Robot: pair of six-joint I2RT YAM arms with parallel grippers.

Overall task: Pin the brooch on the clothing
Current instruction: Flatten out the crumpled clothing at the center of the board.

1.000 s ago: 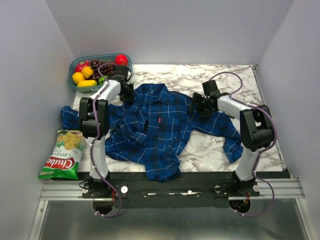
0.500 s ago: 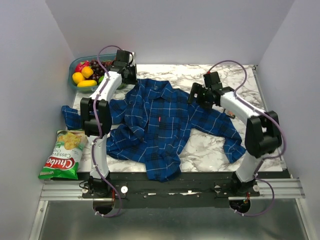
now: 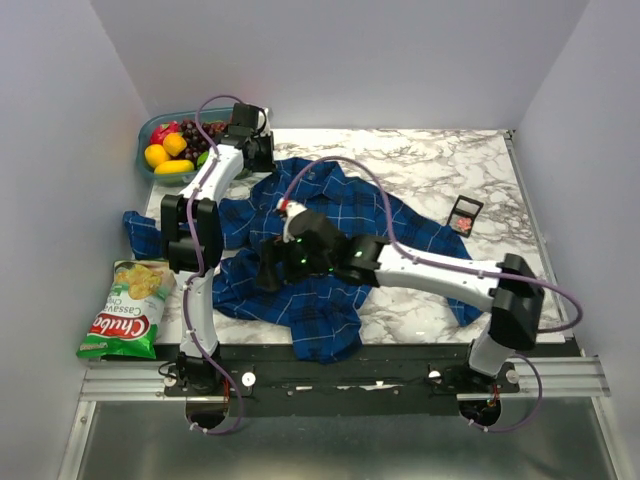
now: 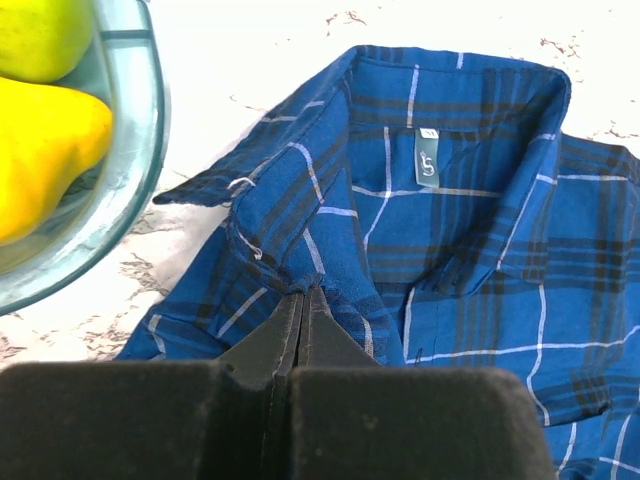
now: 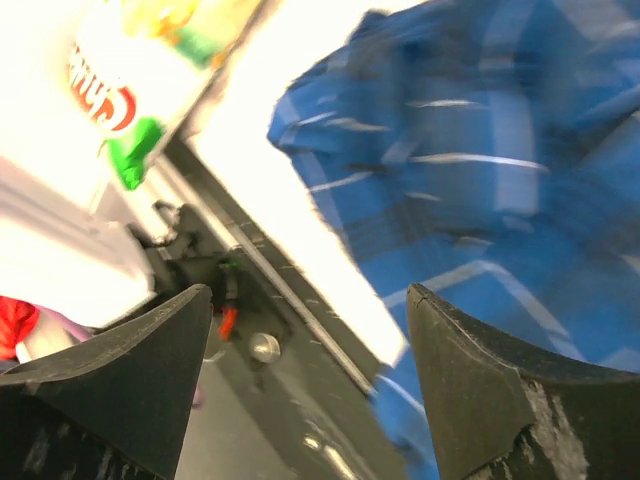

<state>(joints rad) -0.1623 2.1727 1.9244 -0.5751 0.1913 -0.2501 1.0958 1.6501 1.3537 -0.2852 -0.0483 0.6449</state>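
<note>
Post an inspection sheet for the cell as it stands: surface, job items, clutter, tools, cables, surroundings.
Surface: marble tabletop, middle covered by the shirt.
Job's things: plaid shirt spread out, collar toward the back; brooch in the small open black case right of the shirt.
Clutter: fruit bowl back left; chip bag at the near left edge; small black case right of the shirt.
Tools: left tool shut, pinching fabric beside the collar; right tool open, empty, over the shirt's near-left part; its wrist view is blurred.
Cables: purple cables loop off both arms, one arcing over the shirt; no snag seen.
Surroundings: grey walls; metal rail at the near edge.
</note>
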